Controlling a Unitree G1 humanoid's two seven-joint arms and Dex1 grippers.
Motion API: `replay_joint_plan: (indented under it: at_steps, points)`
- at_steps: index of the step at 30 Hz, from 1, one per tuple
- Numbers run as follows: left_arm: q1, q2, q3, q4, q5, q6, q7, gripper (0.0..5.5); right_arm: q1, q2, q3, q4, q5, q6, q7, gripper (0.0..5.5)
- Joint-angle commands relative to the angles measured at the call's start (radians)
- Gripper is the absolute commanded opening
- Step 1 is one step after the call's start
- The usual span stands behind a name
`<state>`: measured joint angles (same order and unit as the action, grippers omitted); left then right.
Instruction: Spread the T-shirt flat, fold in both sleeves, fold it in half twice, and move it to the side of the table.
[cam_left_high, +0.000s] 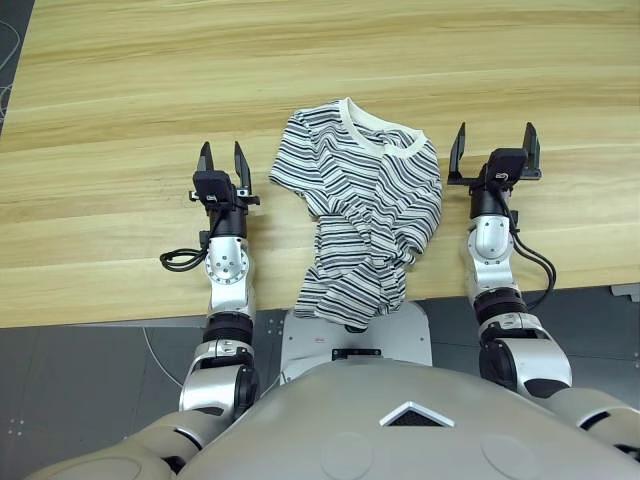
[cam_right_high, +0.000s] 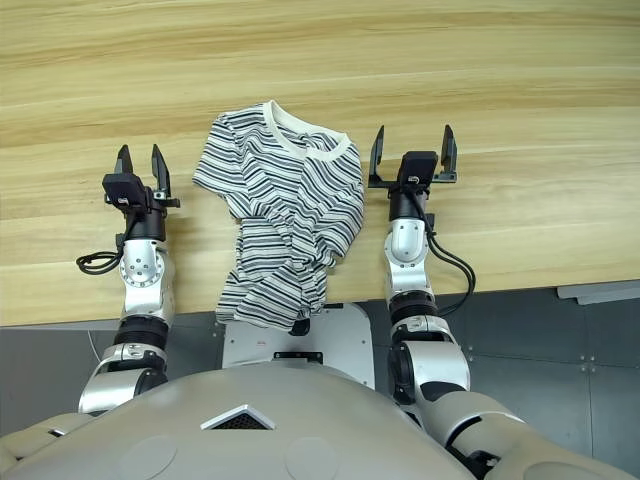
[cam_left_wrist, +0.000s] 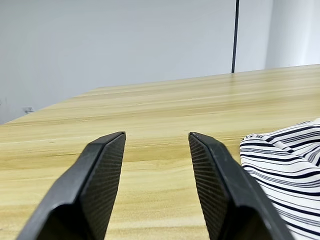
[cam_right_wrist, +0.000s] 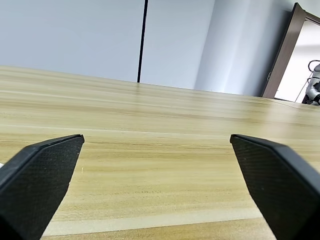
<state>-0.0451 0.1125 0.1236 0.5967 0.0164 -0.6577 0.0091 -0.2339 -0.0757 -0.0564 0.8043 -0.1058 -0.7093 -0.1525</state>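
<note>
While the T-shirt (cam_left_high: 360, 215) lies crumpled on the table (cam_left_high: 120, 100), hem hanging over its near edge, my left gripper (cam_left_high: 223, 158) sits just left of the shirt, fingers apart; right gripper (cam_left_high: 494, 143) just right, spread wide.

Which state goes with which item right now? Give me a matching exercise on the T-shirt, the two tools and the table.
Things:
1. T-shirt
2. left tool
3. right tool
4. table

States:
A. light wood, bearing the T-shirt
B. open wide, just to the robot's right of the T-shirt
C. bunched up, hem hanging over the near edge
D. open with a narrower gap, to the robot's left of the T-shirt

Pairs: 1-C, 2-D, 3-B, 4-A
</note>
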Motion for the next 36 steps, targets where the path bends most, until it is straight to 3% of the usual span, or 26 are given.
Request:
replay_joint_plan:
  at_steps: [1, 36]
  points:
    - [-0.006, -0.007, -0.005, 0.012, 0.005, 0.004, 0.009, 2.35, 0.002, 0.005, 0.003, 0.013, -0.001, 0.005, -0.002, 5.5]
    - [-0.007, -0.011, -0.003, 0.014, 0.009, 0.0, 0.011, 2.35, 0.002, 0.004, 0.003, 0.013, -0.001, 0.005, -0.001, 5.5]
